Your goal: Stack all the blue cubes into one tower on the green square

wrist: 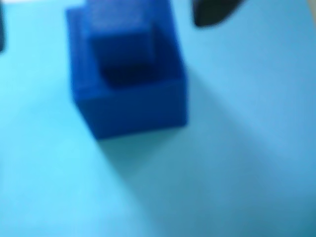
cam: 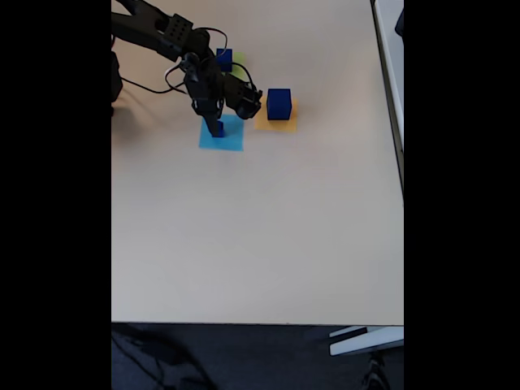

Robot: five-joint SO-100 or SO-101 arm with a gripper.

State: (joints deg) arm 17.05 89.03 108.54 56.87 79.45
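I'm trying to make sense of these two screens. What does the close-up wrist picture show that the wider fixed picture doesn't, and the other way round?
Wrist view alone: up close and blurred, a smaller blue cube sitting on a larger blue cube, two pieces rather than one.

Fixed view alone: the whole table, the black arm, a big blue cube on an orange-yellow square, and another blue cube on a green square behind the arm.

Both: the light-blue square with blue cubes on it, and the tool right by them.
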